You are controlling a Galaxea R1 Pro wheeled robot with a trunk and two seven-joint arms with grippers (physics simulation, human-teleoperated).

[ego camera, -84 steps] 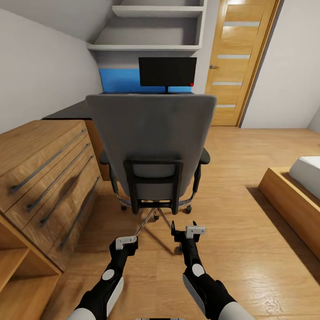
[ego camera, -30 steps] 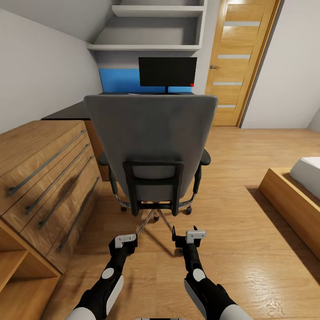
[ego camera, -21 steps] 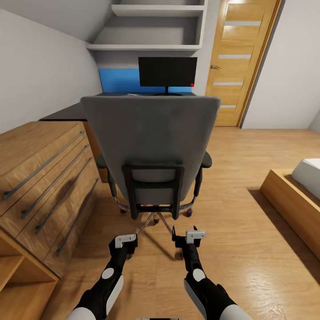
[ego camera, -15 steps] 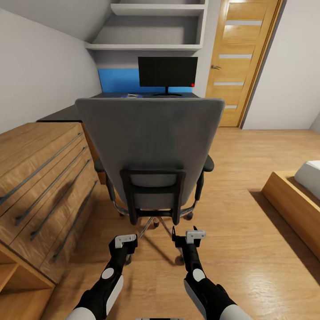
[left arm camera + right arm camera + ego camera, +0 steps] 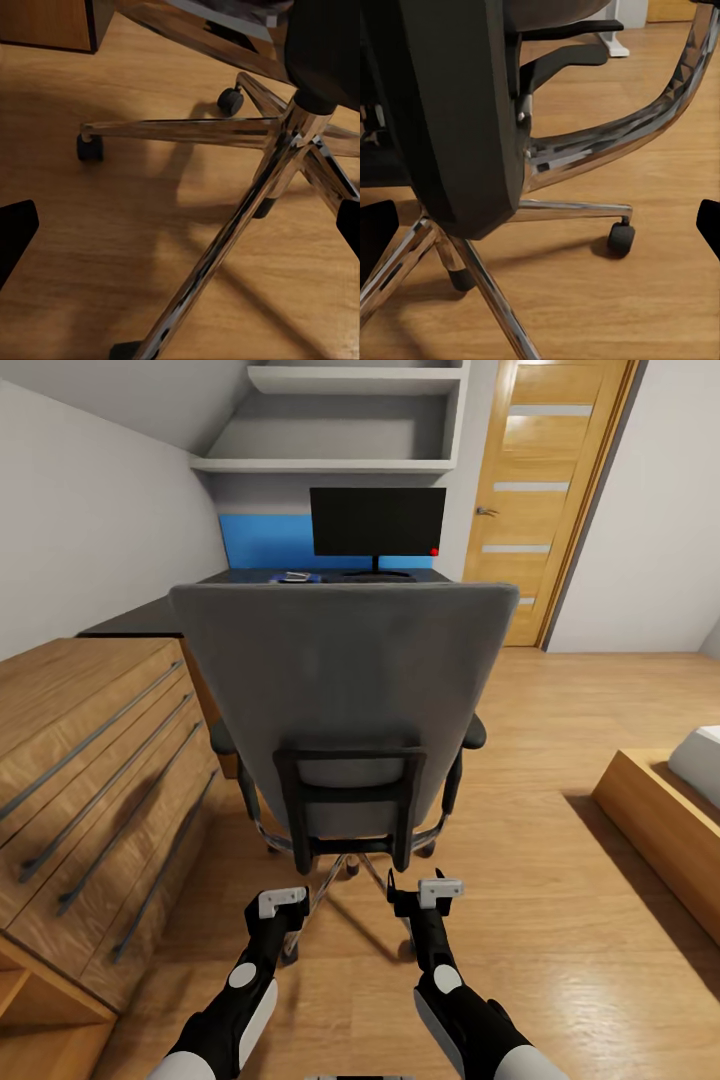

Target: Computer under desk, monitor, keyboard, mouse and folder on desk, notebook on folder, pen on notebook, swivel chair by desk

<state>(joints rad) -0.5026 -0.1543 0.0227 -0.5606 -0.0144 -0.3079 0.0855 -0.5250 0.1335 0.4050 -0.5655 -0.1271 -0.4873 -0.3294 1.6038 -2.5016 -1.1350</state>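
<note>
The swivel chair (image 5: 340,680) stands right in front of me with its grey back toward me, hiding its seat. Beyond it is the black desk (image 5: 140,618), and the monitor (image 5: 377,522) stands on it with its dark screen facing me. A small pale thing (image 5: 293,576) lies on the desk just past the chair's top edge; what it is I cannot tell. My left gripper (image 5: 283,903) and right gripper (image 5: 425,888) hang low behind the chair, both open and holding nothing. The left wrist view shows the chair's chrome star base (image 5: 292,142). The chair's black back support (image 5: 457,112) is in the right wrist view.
A light wooden drawer chest (image 5: 90,750) stands close on the left. A wooden bed frame (image 5: 660,820) is at the right. A wooden door (image 5: 540,500) is at the back right, with grey wall shelves (image 5: 330,420) and a blue wall panel (image 5: 265,540) above the desk.
The whole view has moved forward: the chair looms larger, and the chest and bed frame have slid toward the picture's edges. Both arms keep the same pose.
</note>
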